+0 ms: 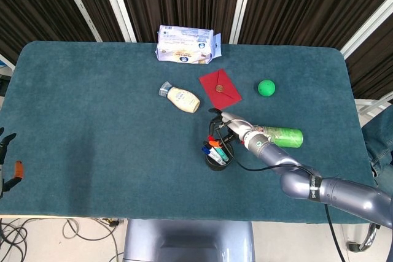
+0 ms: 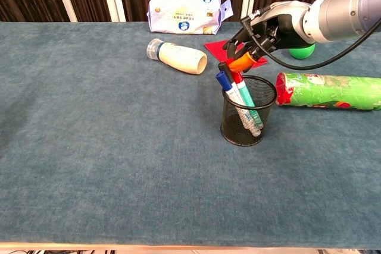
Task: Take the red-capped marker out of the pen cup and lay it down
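Right hand [image 2: 262, 33] poised just above the pen cup [image 2: 248, 119], fingers curled down toward the marker tops, an orange-tipped finger [image 2: 241, 62] at or beside the red-capped marker [image 2: 237, 77]. Cannot tell whether the cap is pinched or merely touched; no firm grip visible in either view. Red-capped marker upright-leaning inside the cup, beside a blue-capped marker [image 2: 222, 80] and a black-capped one [image 2: 224, 67]. Task judged at its opening stage: approach made, marker not yet lifted, extraction and laying down both left to do.

Beyond the cup: green canister [image 2: 330, 91] lying on its side just to the right, red envelope [image 1: 220, 86] behind the hand, green ball [image 1: 266, 88] further back right, a cream bottle [image 2: 176, 56] on its side to the left, a wipes packet [image 2: 184, 11] at the far edge of the teal table [image 2: 89, 135]. Left hand [image 1: 7, 159] resting at the near-left edge of the head view, well apart from everything, fingers seemingly apart and holding nothing.
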`<act>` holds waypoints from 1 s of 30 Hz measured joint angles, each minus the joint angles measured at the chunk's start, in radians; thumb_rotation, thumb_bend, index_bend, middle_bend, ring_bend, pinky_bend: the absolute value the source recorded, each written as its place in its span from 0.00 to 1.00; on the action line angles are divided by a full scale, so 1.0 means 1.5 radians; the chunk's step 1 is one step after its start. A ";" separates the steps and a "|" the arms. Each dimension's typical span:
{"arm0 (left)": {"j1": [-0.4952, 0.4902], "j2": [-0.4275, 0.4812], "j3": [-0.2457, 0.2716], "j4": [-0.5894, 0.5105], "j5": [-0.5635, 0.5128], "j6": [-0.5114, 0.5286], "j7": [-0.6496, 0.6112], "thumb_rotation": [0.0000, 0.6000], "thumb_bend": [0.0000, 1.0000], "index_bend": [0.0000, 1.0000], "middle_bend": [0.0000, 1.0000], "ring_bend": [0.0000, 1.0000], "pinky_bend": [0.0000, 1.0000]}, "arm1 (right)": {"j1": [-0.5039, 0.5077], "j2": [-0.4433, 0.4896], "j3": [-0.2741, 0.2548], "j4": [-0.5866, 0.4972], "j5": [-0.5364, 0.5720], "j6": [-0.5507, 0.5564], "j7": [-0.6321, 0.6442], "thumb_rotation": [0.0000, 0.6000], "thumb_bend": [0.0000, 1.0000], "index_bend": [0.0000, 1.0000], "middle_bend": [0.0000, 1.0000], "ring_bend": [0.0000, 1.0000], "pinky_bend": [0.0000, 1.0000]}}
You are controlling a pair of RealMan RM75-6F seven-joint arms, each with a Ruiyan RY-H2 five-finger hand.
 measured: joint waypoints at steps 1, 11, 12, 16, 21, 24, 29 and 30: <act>0.000 0.000 0.000 0.000 0.000 0.000 0.000 1.00 0.52 0.12 0.00 0.05 0.06 | 0.001 0.000 0.000 0.000 0.001 0.000 0.000 1.00 0.39 0.58 0.05 0.15 0.23; 0.000 0.000 0.000 0.000 -0.001 0.000 0.000 1.00 0.53 0.12 0.00 0.05 0.06 | 0.005 -0.002 -0.004 0.002 0.009 0.004 -0.005 1.00 0.44 0.66 0.06 0.15 0.23; 0.000 0.000 -0.001 0.000 -0.001 0.000 0.000 1.00 0.53 0.12 0.00 0.05 0.06 | 0.005 -0.003 -0.004 0.002 0.010 0.006 -0.006 1.00 0.46 0.67 0.06 0.15 0.23; 0.000 0.000 -0.001 0.000 -0.002 0.000 -0.001 1.00 0.53 0.12 0.00 0.05 0.06 | 0.004 -0.003 -0.004 0.002 0.015 0.012 -0.006 1.00 0.48 0.69 0.06 0.15 0.23; 0.000 0.000 -0.002 0.000 -0.003 -0.001 -0.003 1.00 0.53 0.12 0.00 0.05 0.06 | -0.003 0.010 0.007 -0.009 0.015 0.014 0.004 1.00 0.49 0.69 0.06 0.15 0.23; 0.000 0.000 -0.002 0.000 -0.004 -0.002 -0.005 1.00 0.53 0.12 0.00 0.05 0.06 | -0.013 0.031 0.019 -0.026 0.008 0.014 0.015 1.00 0.49 0.69 0.06 0.15 0.23; 0.001 0.001 -0.002 -0.002 -0.005 -0.001 -0.006 1.00 0.53 0.12 0.00 0.05 0.06 | -0.038 0.088 0.049 -0.071 -0.011 0.011 0.041 1.00 0.49 0.69 0.06 0.15 0.23; 0.001 0.000 -0.002 -0.002 -0.005 0.000 -0.007 1.00 0.53 0.12 0.00 0.05 0.06 | -0.044 0.100 0.057 -0.080 -0.015 0.010 0.048 1.00 0.49 0.69 0.06 0.15 0.23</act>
